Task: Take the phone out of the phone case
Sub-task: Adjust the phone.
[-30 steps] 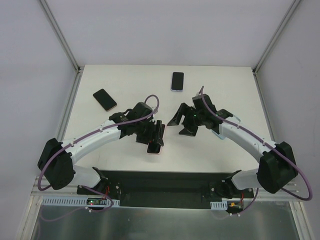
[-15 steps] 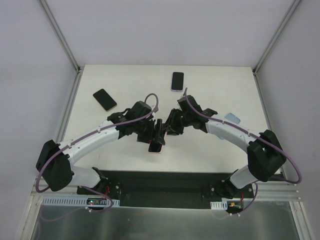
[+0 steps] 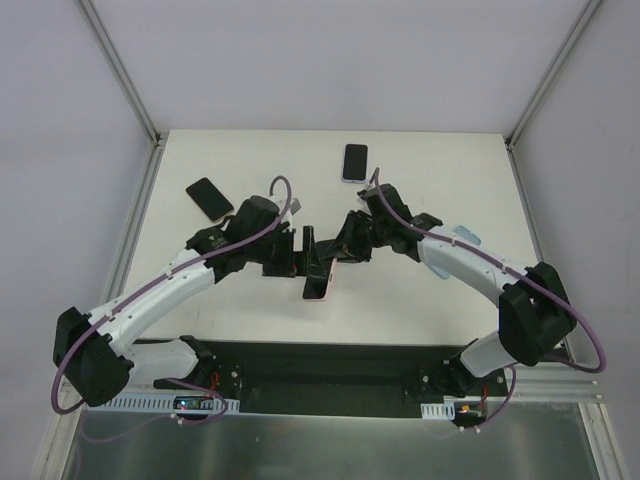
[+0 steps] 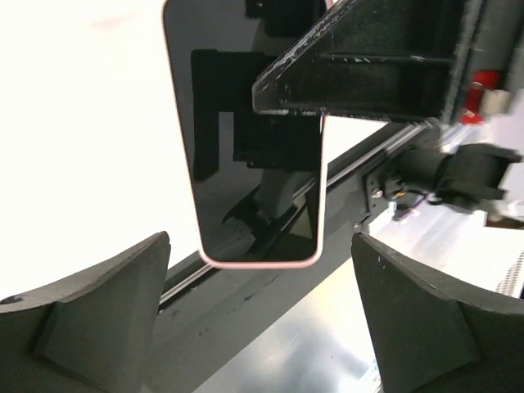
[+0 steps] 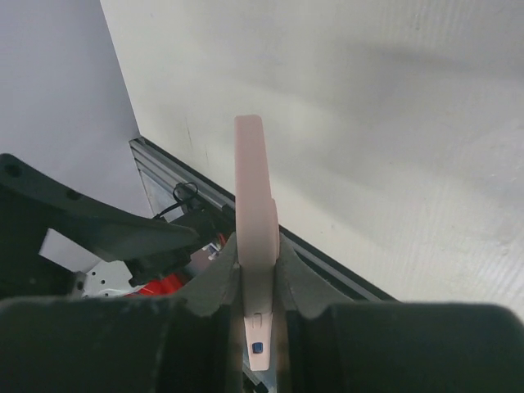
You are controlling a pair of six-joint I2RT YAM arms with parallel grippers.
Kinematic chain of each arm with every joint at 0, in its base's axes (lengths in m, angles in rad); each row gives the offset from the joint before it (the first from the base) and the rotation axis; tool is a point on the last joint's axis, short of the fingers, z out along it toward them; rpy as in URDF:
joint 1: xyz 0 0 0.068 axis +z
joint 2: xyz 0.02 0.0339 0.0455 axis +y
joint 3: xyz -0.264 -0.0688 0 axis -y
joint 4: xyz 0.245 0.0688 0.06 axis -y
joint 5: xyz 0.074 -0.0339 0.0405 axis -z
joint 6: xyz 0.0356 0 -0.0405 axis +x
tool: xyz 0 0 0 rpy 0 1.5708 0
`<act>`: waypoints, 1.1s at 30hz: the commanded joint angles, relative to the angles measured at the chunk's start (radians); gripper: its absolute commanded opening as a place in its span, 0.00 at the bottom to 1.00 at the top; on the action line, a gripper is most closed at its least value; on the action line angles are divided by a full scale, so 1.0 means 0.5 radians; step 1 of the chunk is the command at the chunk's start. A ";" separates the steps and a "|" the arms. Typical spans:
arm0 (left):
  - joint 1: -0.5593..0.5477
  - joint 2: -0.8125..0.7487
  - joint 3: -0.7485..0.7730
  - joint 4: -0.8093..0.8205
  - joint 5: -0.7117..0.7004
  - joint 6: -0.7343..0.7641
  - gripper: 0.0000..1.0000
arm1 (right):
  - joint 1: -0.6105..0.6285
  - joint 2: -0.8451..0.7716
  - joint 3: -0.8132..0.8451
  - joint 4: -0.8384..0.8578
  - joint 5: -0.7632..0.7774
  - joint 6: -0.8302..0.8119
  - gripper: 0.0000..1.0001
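The right gripper point(image 5: 258, 255) pinches the slim, glossy, pink-cased phone point(image 5: 255, 180) edge-on; at its nine o'clock the left gripper point(image 4: 260, 239) gapes wide, empty.

I view the counter point(image 3: 390, 300) from high behind the rig; both wrist cameras look closely at the cased phone point(image 4: 246, 164).

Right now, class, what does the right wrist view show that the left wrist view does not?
Right wrist only: the pink case edge-on, pinched by the right gripper, with a small blue mark. Left wrist only: the phone screen face-on, and the left gripper open, fingers either side, not touching. Both: the same cased phone in the right gripper's grip.
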State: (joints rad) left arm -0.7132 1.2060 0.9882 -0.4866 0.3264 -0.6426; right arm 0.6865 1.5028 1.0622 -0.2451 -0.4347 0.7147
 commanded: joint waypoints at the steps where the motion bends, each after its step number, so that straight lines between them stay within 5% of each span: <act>1: 0.239 -0.209 -0.120 0.145 0.224 0.003 0.91 | -0.093 -0.131 0.042 0.012 -0.118 -0.184 0.01; 12: 0.371 -0.381 -0.341 0.451 0.255 -0.046 0.93 | -0.155 -0.238 0.008 0.027 -0.379 -0.383 0.01; 16: 0.441 -0.317 -0.356 0.611 0.580 -0.107 0.94 | -0.158 -0.290 0.011 0.036 -0.483 -0.457 0.01; 23: 0.442 -0.188 -0.540 1.294 1.105 -0.384 0.92 | -0.158 -0.367 -0.004 0.061 -0.652 -0.573 0.01; 26: 0.442 -0.163 -0.602 1.418 1.166 -0.445 0.90 | -0.161 -0.413 -0.035 0.162 -0.726 -0.558 0.01; 33: 0.463 -0.123 -0.902 2.365 1.323 -0.991 0.82 | -0.164 -0.435 -0.057 0.297 -0.855 -0.515 0.01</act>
State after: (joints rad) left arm -0.4953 1.1294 0.5941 0.3511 0.9001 -0.9581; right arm 0.6102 1.3304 1.0321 -0.2146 -0.7563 0.4431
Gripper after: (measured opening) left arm 0.846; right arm 0.152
